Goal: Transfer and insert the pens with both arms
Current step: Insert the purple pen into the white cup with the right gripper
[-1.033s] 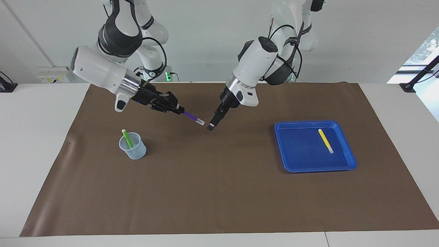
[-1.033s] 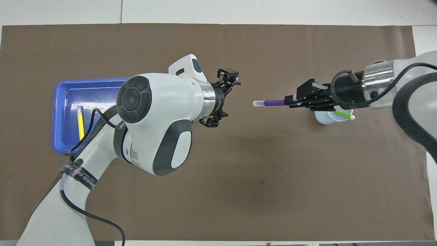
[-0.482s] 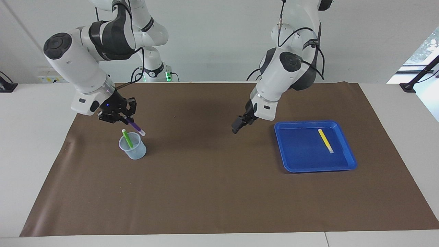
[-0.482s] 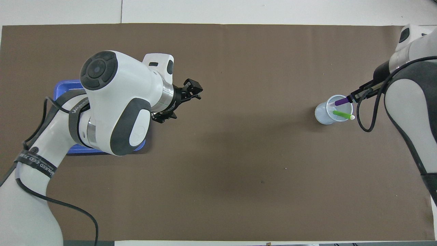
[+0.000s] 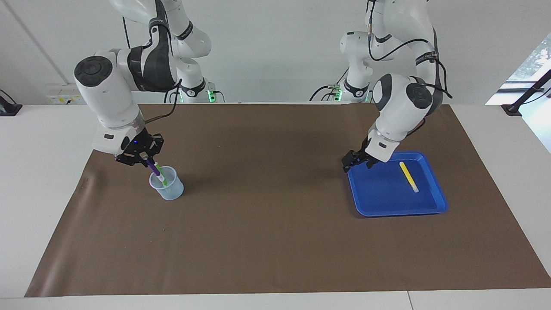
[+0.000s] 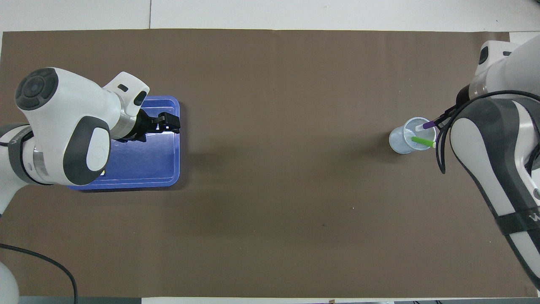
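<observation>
Clear plastic cup (image 5: 167, 186) holds two pens: slim green pen (image 5: 162, 178), plus slim purple pen (image 5: 151, 166) pinched tight by right gripper (image 5: 144, 159). One yellow pen (image 5: 408, 176) lies in one blue plastic tray (image 5: 434, 203); left gripper (image 5: 352, 161), fingers spread empty, over tray's cupward edge.

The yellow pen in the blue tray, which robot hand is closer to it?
The left one. The left gripper hangs over the blue tray's corner, close to the yellow pen. The right gripper is at the right arm's end, putting the purple pen into the cup.

No legible text (arm lettering unreadable)
</observation>
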Controlling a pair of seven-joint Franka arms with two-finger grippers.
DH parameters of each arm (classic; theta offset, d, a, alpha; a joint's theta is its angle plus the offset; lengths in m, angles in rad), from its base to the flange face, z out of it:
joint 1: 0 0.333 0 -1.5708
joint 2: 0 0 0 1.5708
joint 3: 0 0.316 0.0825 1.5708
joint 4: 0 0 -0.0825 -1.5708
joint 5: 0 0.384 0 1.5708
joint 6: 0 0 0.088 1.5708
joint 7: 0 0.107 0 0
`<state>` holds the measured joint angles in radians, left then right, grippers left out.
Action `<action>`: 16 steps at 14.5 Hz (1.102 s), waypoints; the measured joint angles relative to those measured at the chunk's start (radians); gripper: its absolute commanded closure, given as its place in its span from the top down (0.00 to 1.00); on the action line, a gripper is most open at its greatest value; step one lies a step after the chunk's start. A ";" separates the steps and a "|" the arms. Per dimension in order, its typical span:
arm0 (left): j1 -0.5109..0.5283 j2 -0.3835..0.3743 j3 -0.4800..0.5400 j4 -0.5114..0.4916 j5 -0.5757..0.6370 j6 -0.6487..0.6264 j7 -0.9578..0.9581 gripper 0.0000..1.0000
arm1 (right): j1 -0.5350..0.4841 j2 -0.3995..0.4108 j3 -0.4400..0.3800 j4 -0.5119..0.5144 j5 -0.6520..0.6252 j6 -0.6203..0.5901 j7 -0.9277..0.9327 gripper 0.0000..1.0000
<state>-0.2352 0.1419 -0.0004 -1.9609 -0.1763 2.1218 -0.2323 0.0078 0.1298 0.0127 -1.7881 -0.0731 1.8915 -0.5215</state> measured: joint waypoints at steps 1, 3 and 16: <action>0.025 -0.001 0.000 -0.015 0.018 0.012 0.056 1.00 | 0.000 -0.008 0.000 -0.033 0.000 0.025 0.000 0.00; 0.077 -0.001 0.000 -0.054 0.039 0.052 0.163 1.00 | 0.000 -0.022 0.000 -0.078 0.000 0.054 0.000 0.00; 0.289 0.054 -0.001 -0.196 0.077 0.276 0.475 1.00 | -0.004 -0.060 -0.002 -0.072 0.266 0.003 0.002 1.00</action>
<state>0.0541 0.1961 -0.0012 -2.1565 -0.0994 2.3975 0.2430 0.0035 0.0696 0.0104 -1.8601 0.1929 1.8941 -0.5193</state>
